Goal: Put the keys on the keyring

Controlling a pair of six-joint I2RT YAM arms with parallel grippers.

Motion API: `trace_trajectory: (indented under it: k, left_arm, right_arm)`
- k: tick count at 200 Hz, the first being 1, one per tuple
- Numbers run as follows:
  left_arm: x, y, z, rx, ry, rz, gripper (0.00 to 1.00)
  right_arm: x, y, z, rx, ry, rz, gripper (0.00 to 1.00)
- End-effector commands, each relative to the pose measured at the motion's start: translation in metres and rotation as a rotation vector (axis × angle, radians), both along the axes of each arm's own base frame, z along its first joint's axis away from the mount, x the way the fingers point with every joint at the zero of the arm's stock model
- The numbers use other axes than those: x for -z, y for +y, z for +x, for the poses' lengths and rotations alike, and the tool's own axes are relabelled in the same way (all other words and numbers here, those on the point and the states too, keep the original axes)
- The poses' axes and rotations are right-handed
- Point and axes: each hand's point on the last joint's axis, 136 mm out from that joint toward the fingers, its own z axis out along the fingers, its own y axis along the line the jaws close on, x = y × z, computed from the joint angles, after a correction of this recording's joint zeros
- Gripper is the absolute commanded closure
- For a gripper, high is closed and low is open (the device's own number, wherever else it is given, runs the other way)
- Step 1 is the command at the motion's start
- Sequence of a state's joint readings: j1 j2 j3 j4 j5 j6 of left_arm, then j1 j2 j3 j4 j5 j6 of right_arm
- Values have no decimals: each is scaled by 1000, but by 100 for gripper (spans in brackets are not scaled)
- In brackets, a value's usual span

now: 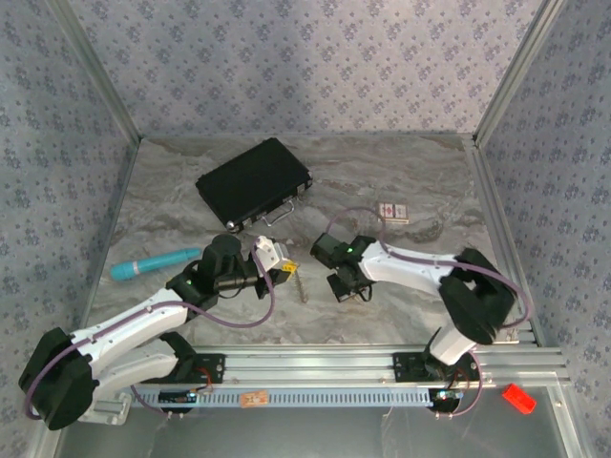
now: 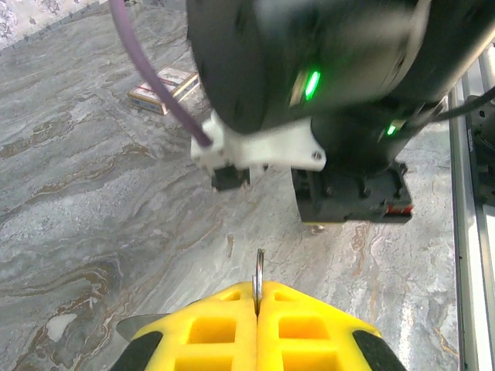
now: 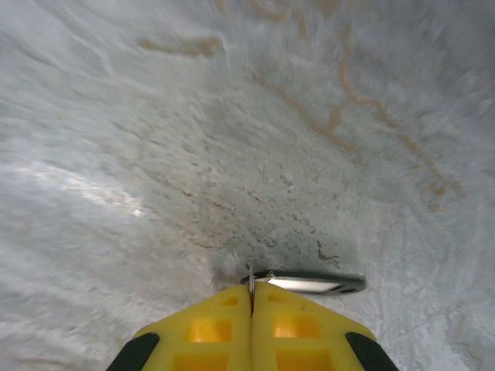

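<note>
Tabletop (image 1: 410,172): marbled grey, walled on three sides. We note the left arm (image 1: 124,329) reaching in from the lower left of the top view and the right arm (image 1: 420,267) from the lower right; their wrists meet near frame centre.

Loose items, none concerned in the task: a black case (image 1: 253,181) at upper centre, a teal cylinder (image 1: 153,262) at mid left, and a small card box (image 1: 393,212) right of centre.

Left gripper (image 2: 257,297): yellow fingers pressed together, pinching the keyring (image 2: 259,270), which stands edge-on and upright out of the seam at the bottom centre of its wrist view, clear of the table.

Right gripper (image 3: 251,294): fingers likewise pressed together at the bottom centre of its view, low over the marble. A flat metal piece, which we take for a key (image 3: 305,282), runs rightward from the fingertips. Its left end appears caught in the seam, but we cannot confirm how firm the hold is.

In the top view a slim pale strip (image 1: 302,283) sits between the two grippers; it is too small for us to identify.

Handling assessment: we judge both metal parts light, rigid, thin and slippery, apt to pivot or slide in a pinch. The key is best held across its flat bow, leaving the hole exposed. The ring is best held away from its split end, so that the coil can be entered.
</note>
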State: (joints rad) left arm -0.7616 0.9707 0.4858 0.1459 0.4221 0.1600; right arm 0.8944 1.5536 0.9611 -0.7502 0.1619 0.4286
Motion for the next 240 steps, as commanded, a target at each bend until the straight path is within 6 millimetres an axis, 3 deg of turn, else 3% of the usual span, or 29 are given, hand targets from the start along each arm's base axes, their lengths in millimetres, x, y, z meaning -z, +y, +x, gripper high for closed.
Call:
trace_trajectory:
  k: [1,51,84,141,211,240]
  left_arm:
    - [-30,-7,-2,38,-58,-50,100]
    - [-31,-6,-6,48,-49,-52,100]
    - [-34,-7,-10,66,-66,-75,100]
    - [-35,-10,-24,152,-83,-96,100]
    - [-30,-13,-44,265,-189,-80,100]
    - [-30,-13,-44,265,-212,-73,100]
  right_arm:
    - [-38,11,12,-74,-142,129,100]
    - [-118,47,-2,-346,-392,531,100]
    - [-152,62,-26,-524,-406,727,100]
    - [-164,85,-51,-673,-304,864,100]
    - [-170,97,-45,-670,-304,905,100]
    - [-173,98,-47,-682,-310,921,100]
